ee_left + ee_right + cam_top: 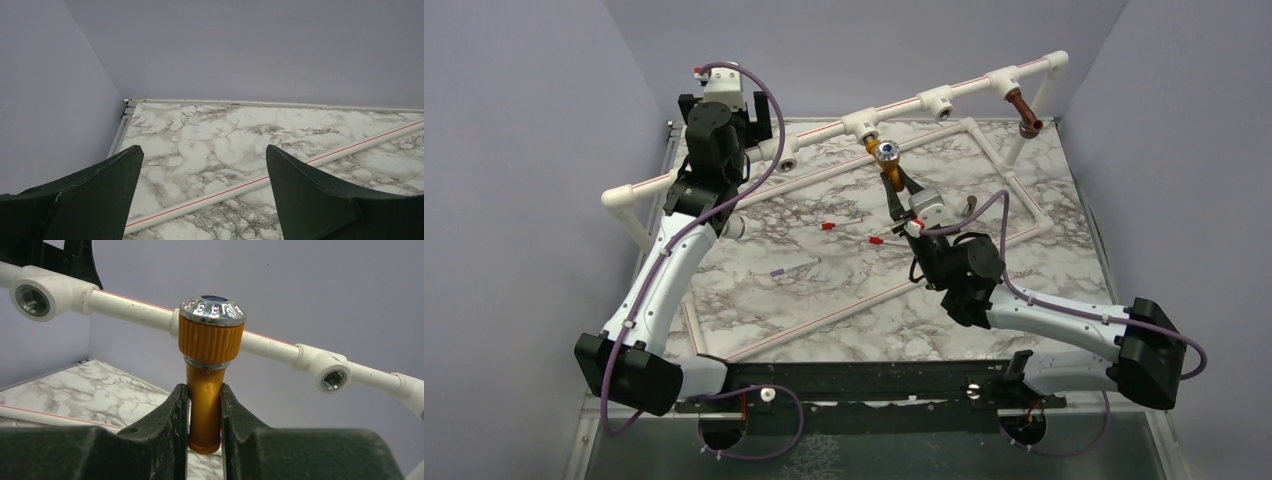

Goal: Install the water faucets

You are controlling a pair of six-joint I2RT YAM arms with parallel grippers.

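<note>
Toward twelve o'clock of the marble desk (824,300), as seen from the top camera, the orange-yellow faucet (887,160) is held up against the raised white pipe rail (972,90). Its far end meets a tee fitting (862,125) there; whether it is threaded in cannot be told. The faucet's lower stem is clamped by the right hand (898,192), which is reached in from five o'clock.

From the right wrist camera, the two fingers of the right hand (205,395) are seen pressed against either side of the orange stem (205,405). The ribbed knob and its silvery cap (212,307) stand upright above them. The rail is crossed behind the knob, and an empty threaded socket (332,376) is seen at three o'clock of it.

At one o'clock of the desk, the dark brown faucet (1024,112) is hung from the rail near its right end, well apart from both hands.

At eleven o'clock, the left arm is raised near the far left corner. In the left wrist view the fingers of the left hand (202,155) are spread wide with nothing between them, above bare marble and a white pipe (320,159) lying on the desk.

Two small red-tipped pieces (828,226) are lying near the desk's middle.
</note>
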